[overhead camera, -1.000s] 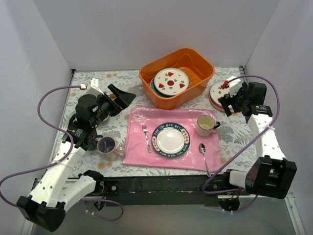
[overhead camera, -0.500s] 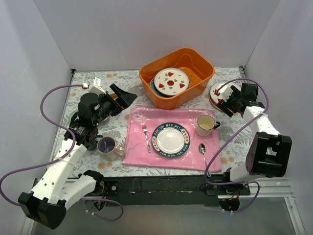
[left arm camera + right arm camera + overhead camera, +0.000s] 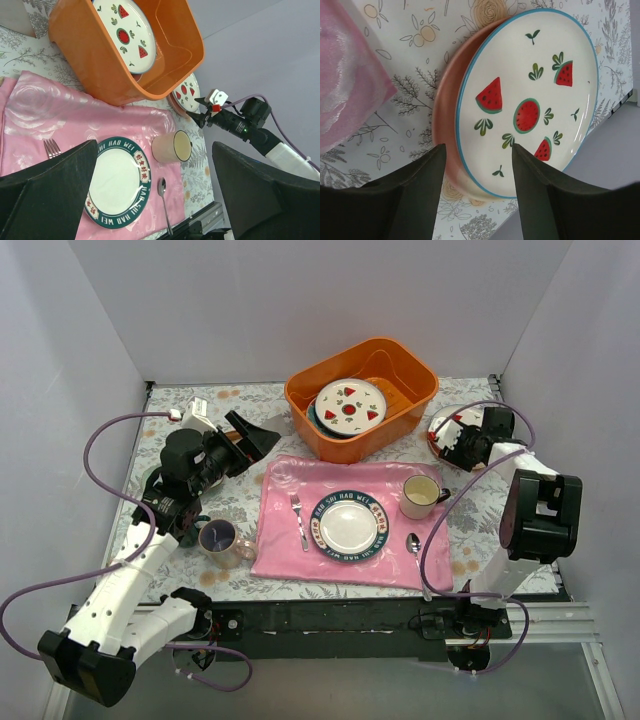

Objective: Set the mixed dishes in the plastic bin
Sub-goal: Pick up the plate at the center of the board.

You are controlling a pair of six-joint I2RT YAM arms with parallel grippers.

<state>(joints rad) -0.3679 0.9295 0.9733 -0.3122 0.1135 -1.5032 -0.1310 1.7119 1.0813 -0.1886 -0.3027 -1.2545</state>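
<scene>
Closing from a wider spread, the right gripper (image 3: pixel 479 150) straddles — without yet clamping — the rim of the watermelon plate (image 3: pixel 530 100) stacked on a pinkish plate (image 3: pixel 445 130) at centre right, just beside the orange bin (image 3: pixel 340 445); the left gripper (image 3: pixel 255 433) gapes empty, so a pickup appears imminent.

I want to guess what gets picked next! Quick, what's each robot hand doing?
Left gripper: open, holding nothing.
Right gripper: open, straddling the rim of the watermelon plate on the pinkish plate.

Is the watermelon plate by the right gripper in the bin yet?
Out: watermelon plate sits atop a pinkish plate on the table, outside the orange bin.
</scene>
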